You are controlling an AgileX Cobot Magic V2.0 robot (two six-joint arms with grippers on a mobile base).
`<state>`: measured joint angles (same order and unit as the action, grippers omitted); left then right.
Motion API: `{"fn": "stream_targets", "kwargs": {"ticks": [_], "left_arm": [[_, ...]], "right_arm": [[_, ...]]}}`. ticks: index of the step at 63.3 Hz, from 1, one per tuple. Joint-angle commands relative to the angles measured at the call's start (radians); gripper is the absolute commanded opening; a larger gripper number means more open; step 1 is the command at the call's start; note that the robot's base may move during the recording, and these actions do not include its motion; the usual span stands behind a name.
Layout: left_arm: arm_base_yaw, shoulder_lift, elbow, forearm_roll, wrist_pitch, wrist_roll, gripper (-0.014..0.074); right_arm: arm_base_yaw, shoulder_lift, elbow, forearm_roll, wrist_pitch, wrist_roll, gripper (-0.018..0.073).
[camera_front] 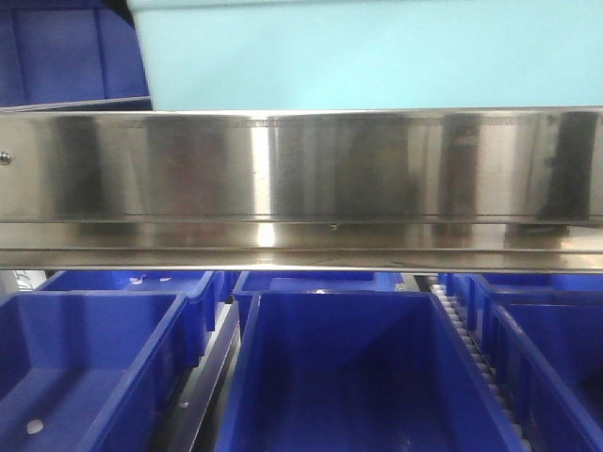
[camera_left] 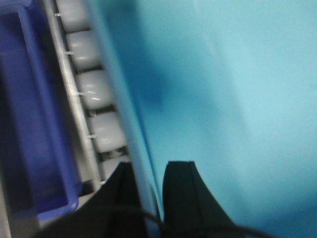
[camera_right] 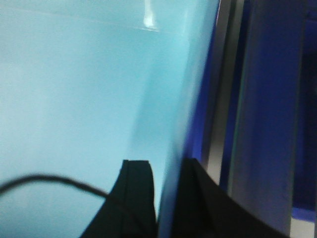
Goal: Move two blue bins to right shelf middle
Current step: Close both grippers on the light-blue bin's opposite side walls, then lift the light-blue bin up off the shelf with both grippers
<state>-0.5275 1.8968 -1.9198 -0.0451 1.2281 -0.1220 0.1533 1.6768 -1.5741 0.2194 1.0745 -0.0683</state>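
A light blue bin point(camera_front: 377, 52) fills the top of the front view, above the right shelf's shiny steel front rail point(camera_front: 301, 174). My left gripper point(camera_left: 148, 171) is shut on this bin's point(camera_left: 223, 99) left wall, one black finger inside and one outside. My right gripper point(camera_right: 166, 168) is shut on the same bin's point(camera_right: 74, 99) right wall in the same way. Only a black bit of my left gripper shows in the front view. On the level below the rail stand dark blue bins: one in the middle point(camera_front: 363, 377), one at the left point(camera_front: 75, 367), one at the right point(camera_front: 556, 358).
White conveyor rollers point(camera_left: 94, 89) run close beside the held bin's left wall, with a dark blue bin point(camera_left: 25, 124) beyond them. Another dark blue bin point(camera_right: 272, 99) and a grey rail stand close to its right wall. A dark blue bin point(camera_front: 66, 47) sits at the upper left.
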Motion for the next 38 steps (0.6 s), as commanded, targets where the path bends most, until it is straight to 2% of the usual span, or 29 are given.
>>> {"fn": "stream_targets", "kwargs": {"ticks": [1, 17, 38], "left_arm": [[-0.003, -0.008, -0.008, -0.022, -0.007, 0.006, -0.0111], [-0.003, -0.022, -0.009, -0.022, -0.007, 0.006, -0.0111], [-0.003, -0.175, -0.078, 0.007, -0.007, 0.006, -0.0111]], "right_arm": [[0.000, -0.001, -0.008, 0.002, 0.000, -0.011, -0.0155], [0.000, -0.026, -0.008, 0.002, 0.005, -0.011, -0.0153], [0.000, -0.188, -0.013, 0.002, -0.075, -0.011, -0.0153]]}}
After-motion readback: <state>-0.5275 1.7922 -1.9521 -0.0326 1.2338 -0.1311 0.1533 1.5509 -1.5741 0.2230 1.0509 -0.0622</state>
